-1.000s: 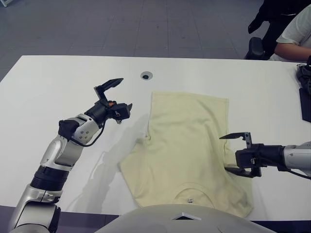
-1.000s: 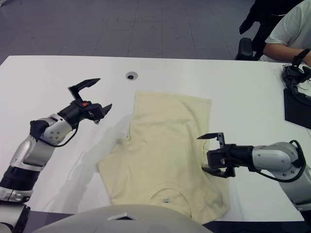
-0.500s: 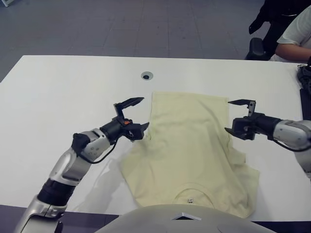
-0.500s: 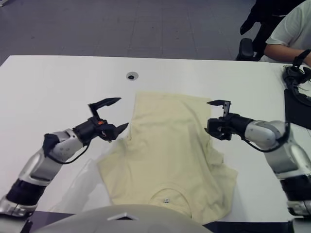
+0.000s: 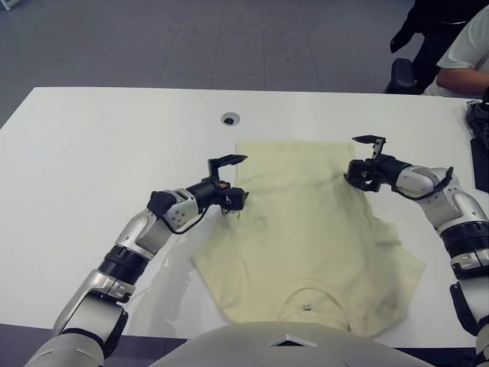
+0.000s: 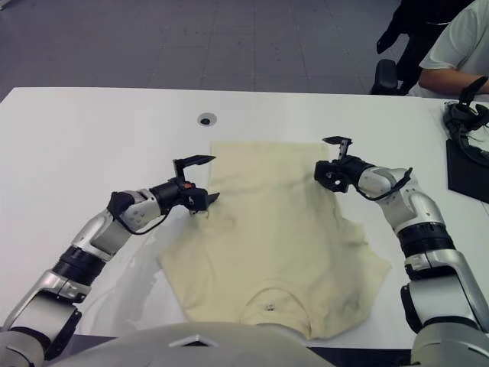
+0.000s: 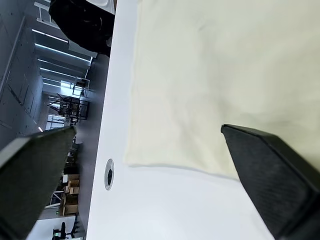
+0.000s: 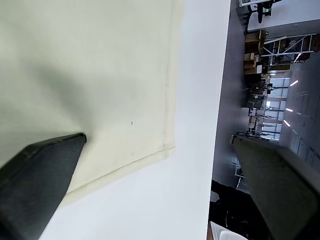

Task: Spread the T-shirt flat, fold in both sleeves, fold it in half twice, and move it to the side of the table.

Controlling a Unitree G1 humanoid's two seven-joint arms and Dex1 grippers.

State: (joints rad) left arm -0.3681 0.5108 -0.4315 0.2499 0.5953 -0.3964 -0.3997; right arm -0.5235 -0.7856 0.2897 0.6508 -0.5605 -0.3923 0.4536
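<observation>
Both jaws are held open over the T-shirt [image 5: 306, 229] edges at ten and two o'clock, presumably so it can be pinched and spread flat on the desk [image 5: 92, 145].

Looks like an open-plan office or lab to me: big white counter [image 5: 92, 153] with a cable grommet [image 5: 230, 118], grey tiled floor [image 5: 191, 38], and way in the back, ceiling strip lights [image 7: 50, 37] plus metal racks [image 8: 280, 45].
</observation>
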